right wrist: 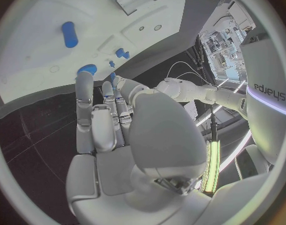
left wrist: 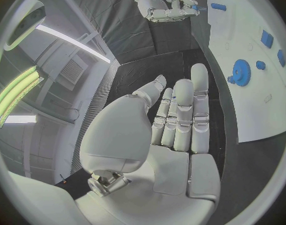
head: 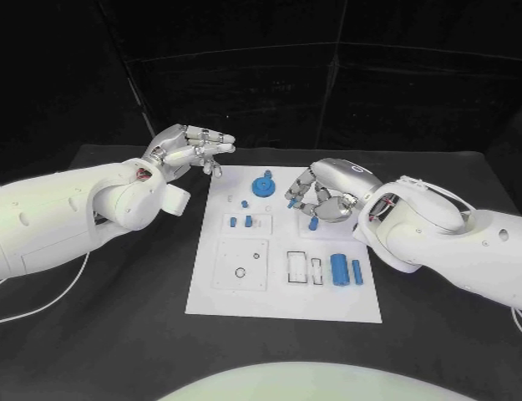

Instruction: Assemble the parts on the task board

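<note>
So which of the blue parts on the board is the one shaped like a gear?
The blue gear at the far end of the task board, between the two hands. It is round and toothed; the other blue parts are small pegs, blocks or cylinders.

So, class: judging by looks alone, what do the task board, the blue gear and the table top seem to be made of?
Task board: probably matte white plastic; flat, even, with crisp cut recesses.
Blue gear: likely moulded or printed plastic; uniform saturated blue, no metallic shine.
Table: dark, dull surface, perhaps a mat or coated board; the look leaves it open.
</note>
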